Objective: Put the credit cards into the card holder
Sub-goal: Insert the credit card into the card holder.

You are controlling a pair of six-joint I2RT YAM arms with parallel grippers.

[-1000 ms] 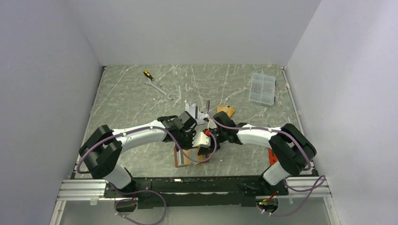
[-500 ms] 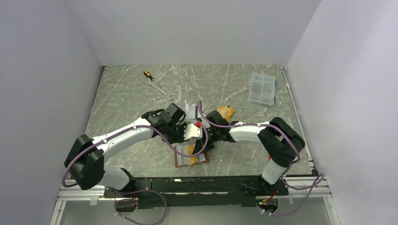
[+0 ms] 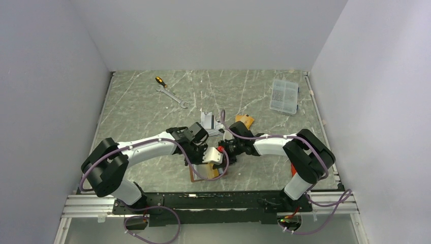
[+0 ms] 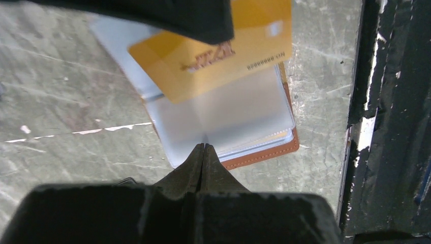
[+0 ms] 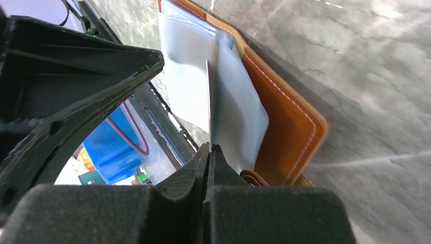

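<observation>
Over the open wallet (image 4: 239, 117), right gripper (image 5: 209, 146) tight on a gold card (image 4: 203, 66) (left gripper (image 4: 204, 146) fully closed, empty).

The only print stands on the gold-orange credit card (image 4: 213, 63). In the left wrist view, upside down, it bears a dark logo that looks like "VISA". Beside the logo runs a small line of characters, too blurred to read.
</observation>
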